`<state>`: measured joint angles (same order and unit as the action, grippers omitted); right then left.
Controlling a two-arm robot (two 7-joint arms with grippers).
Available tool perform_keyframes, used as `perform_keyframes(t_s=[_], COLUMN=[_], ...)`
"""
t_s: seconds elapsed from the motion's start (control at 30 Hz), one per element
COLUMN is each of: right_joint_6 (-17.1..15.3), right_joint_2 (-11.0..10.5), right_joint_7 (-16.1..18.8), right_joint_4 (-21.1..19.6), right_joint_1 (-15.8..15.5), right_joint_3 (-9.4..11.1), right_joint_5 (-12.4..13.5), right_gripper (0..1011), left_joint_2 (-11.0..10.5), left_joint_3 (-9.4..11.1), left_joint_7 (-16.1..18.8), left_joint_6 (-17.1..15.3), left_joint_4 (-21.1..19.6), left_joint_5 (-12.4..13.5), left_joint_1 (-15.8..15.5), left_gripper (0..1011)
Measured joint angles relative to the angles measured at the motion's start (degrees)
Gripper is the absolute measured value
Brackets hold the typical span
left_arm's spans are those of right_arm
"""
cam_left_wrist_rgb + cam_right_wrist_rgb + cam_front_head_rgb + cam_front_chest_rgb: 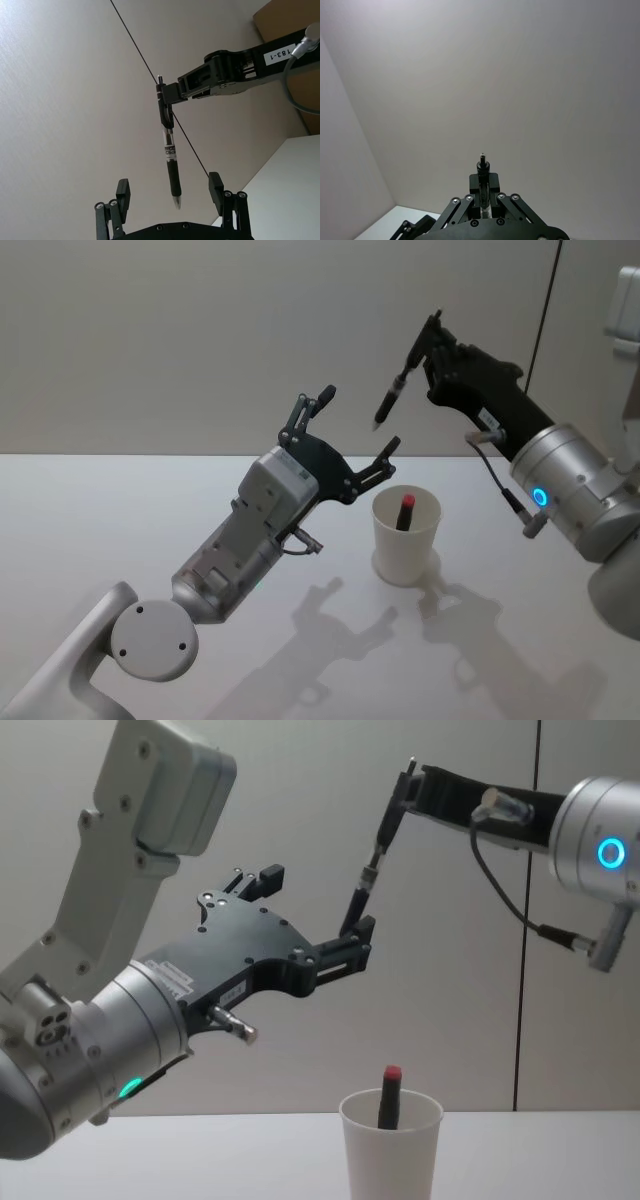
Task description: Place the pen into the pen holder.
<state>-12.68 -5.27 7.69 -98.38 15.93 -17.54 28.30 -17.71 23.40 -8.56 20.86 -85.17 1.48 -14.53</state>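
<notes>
Left gripper (352,440): my fingers spread wide, holding nothing, raised at the cup's 10 o'clock.
Right gripper (432,340): my fingers clamped on the pen's top end, high at the cup's 12 o'clock.
Cup (406,537): upright on table (120,520), red-capped marker (405,510) inside.
Pen (393,390): hanging tip down, above the cup.

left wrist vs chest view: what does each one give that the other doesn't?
Left wrist only: printed lettering on the pen barrel, and its tip hanging between the open left gripper's fingers.
Chest only: the pen holder on the table, a red-capped pen already standing in it, well below both grippers.
Both: the right gripper shut on the pen's top end, pen hanging tip down.
</notes>
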Motion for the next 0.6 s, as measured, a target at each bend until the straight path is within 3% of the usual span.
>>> perform_keyframes(t_s=[0.37,0.6], right_joint_6=[2.4,3.1], right_joint_2=[-0.9,-1.3], right_joint_7=[-0.2,0.9], right_joint_4=[1.4,2.7], right_joint_1=[0.7,1.4], right_joint_3=[0.2,0.4], right_joint_5=[-5.8,-8.1], right_gripper=[98,99], left_joint_2=[0.0,0.0], left_joint_3=[0.0,0.0], left_joint_7=[0.0,0.0], left_joint_6=[0.0,0.0], left_joint_4=[0.0,0.0], left_joint_5=[0.0,0.0], left_joint_1=[0.0,0.0], left_gripper=[1000,1000])
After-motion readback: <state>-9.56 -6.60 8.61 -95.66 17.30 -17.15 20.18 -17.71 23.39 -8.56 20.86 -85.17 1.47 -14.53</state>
